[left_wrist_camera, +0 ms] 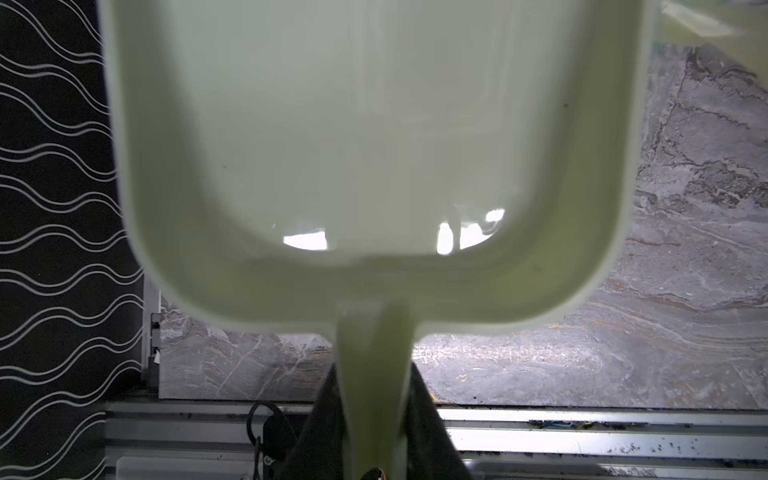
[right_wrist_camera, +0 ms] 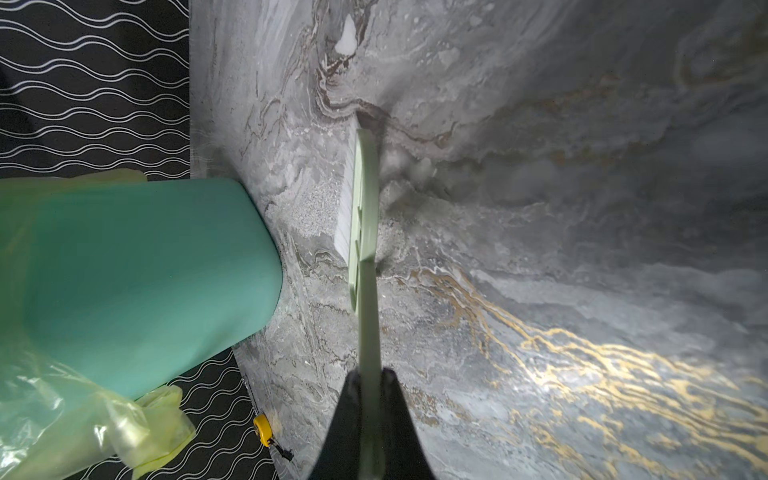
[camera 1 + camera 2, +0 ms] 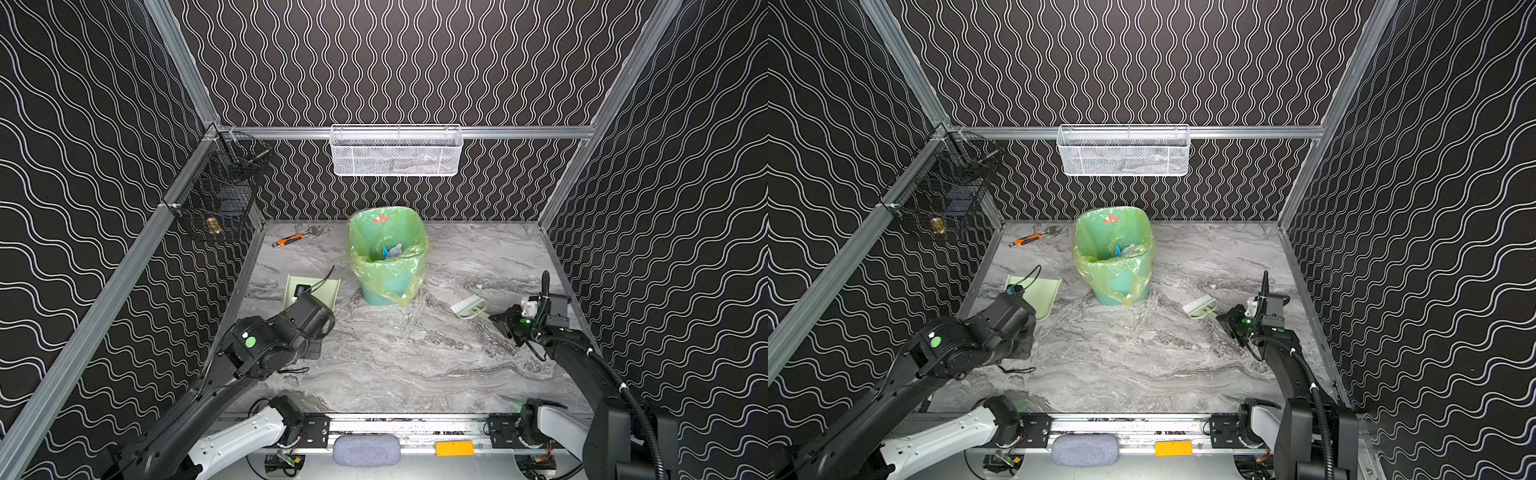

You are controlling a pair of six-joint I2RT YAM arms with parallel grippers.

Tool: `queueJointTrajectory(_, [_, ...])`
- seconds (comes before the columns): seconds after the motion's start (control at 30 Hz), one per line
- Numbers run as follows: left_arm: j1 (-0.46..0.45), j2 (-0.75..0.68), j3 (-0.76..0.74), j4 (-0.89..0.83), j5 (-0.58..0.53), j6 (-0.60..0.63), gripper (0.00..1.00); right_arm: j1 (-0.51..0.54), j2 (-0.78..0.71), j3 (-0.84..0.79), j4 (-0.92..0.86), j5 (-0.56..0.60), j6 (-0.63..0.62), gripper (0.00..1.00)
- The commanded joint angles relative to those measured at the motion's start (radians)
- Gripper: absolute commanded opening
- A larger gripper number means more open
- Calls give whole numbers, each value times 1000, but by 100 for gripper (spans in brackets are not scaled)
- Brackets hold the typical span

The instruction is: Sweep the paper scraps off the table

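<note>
Blue paper scraps lie inside the green bin, which has a yellow-green liner. No coloured scraps show on the grey marble table. My left gripper is shut on the handle of a pale green dustpan, held at the table's left side, and the pan looks empty. My right gripper is shut on the handle of a pale green brush, whose white bristles rest on the table right of the bin.
An orange-handled wrench lies at the back left. A white mesh basket and a black wire basket hang on the rails. A small white fleck lies beyond the brush.
</note>
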Motion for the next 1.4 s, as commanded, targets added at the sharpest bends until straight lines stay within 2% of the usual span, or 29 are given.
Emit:
queueJointTrajectory(0.0, [1, -5, -45, 76, 22, -56, 17, -10, -11, -11, -23, 17, 14, 14])
queueJointTrajectory(0.1, [3, -5, -109, 139, 29, -71, 17, -18, -21, -6, -72, 44, 0, 29])
queueJointTrajectory(0.13, [3, -5, -130, 164, 33, -71, 18, -20, -24, -2, -90, 52, -3, 37])
queueJointTrajectory(0.17, [7, 2, -157, 191, 36, -70, 18, -21, -29, -2, -109, 59, -5, 50])
queueJointTrajectory(0.23, [26, 17, -200, 241, 50, -59, 18, -21, -39, 4, -159, 77, -6, 64])
queueJointTrajectory(0.37, [103, 49, -270, 351, 115, -17, 19, -21, -78, 33, -270, 146, -28, 80])
queueJointTrajectory(0.47, [183, 88, -302, 425, 168, 22, 20, -21, -102, 72, -342, 185, -68, 86])
queueJointTrajectory(0.63, [314, 189, -378, 593, 296, 61, 20, -21, -125, 138, -427, 210, -127, 88])
queueJointTrajectory(0.87, [348, 367, -424, 754, 301, 90, 25, -17, -146, 214, -448, 262, -248, 91])
queueJointTrajectory(1.0, [348, 409, -431, 782, 293, 84, 37, -3, -158, 267, -461, 302, -299, 95])
queueJointTrajectory(1.17, [348, 417, -453, 795, 302, 83, 63, 5, -142, 315, -431, 333, -337, 99])
queueJointTrajectory(1.27, [348, 346, -456, 785, 298, 82, 81, 12, -126, 336, -383, 346, -375, 100])
queueJointTrajectory(1.37, [348, 215, -456, 779, 258, 104, 98, 22, -118, 335, -306, 380, -425, 100])
